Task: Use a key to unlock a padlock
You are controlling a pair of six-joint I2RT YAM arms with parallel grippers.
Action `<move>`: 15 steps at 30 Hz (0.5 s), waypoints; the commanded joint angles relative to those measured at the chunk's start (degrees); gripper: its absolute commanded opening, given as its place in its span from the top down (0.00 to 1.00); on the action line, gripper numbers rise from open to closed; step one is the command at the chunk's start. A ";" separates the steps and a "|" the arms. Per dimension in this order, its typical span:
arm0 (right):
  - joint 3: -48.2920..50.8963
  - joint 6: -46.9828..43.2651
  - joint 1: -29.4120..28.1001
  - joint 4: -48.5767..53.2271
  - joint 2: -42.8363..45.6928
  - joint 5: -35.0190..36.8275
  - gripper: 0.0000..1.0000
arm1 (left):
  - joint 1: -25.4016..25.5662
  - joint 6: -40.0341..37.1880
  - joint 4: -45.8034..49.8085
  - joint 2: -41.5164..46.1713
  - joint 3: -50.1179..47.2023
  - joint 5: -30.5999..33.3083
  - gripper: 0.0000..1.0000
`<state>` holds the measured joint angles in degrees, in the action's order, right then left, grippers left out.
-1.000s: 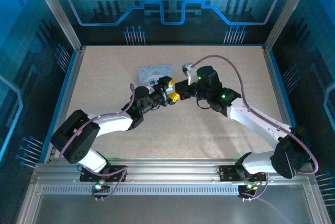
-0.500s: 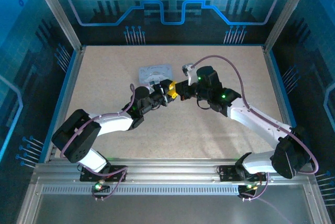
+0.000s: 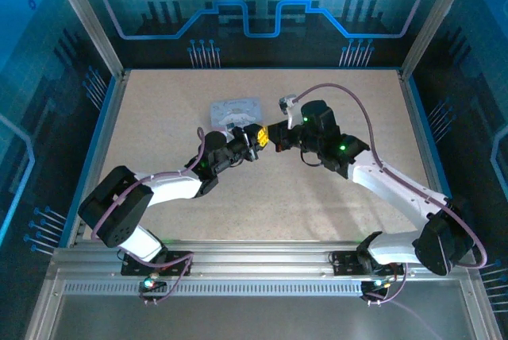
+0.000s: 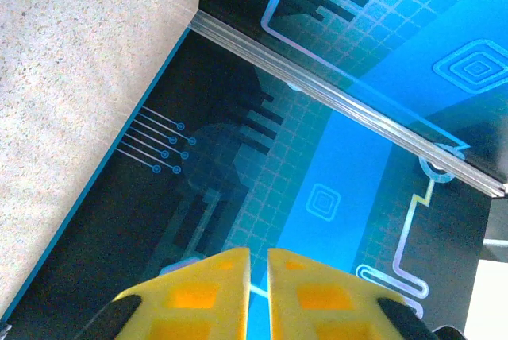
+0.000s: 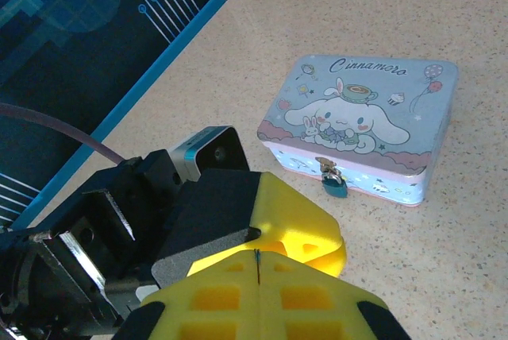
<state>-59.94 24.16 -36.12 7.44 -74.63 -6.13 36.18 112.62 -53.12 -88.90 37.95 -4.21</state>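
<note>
Padlock [image 5: 334,186], hanging from the clasp of the box [image 5: 373,117] just beyond the grippers at mid-table; right gripper [image 5: 258,264] pinched shut, left gripper [image 4: 258,254] nearly so, contents of either untellable, so the key is probably best seated squarely before approaching the keyhole.

The tin box [image 5: 361,121] lid reads "Cinnamoro".

Tin [image 5: 361,117] pale blue w/ cartoon print; padlock [image 5: 334,187] prob. teal.
</note>
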 commanded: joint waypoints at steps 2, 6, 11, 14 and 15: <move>1.03 -0.59 -0.89 0.80 1.20 0.77 1.00 | 0.47 1.07 -4.16 -0.70 -0.62 1.00 0.88; 1.06 -0.60 -0.88 0.91 1.23 0.86 1.00 | 0.44 1.07 -4.35 -0.91 -0.62 1.04 0.91; 1.16 -0.82 -0.88 1.34 1.24 0.94 1.00 | 0.47 0.80 -4.70 -1.14 -0.69 1.04 0.96; 1.30 -0.92 -0.89 1.99 1.51 1.21 1.00 | 0.44 -0.15 -4.80 -1.02 -0.78 1.04 1.00; 1.35 -0.96 -0.86 2.20 1.66 1.41 1.00 | 0.46 -0.82 -4.81 -1.03 -0.77 0.89 1.00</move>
<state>-59.57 23.94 -36.12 8.47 -74.46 -6.02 36.18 112.46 -53.32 -89.32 37.63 -3.62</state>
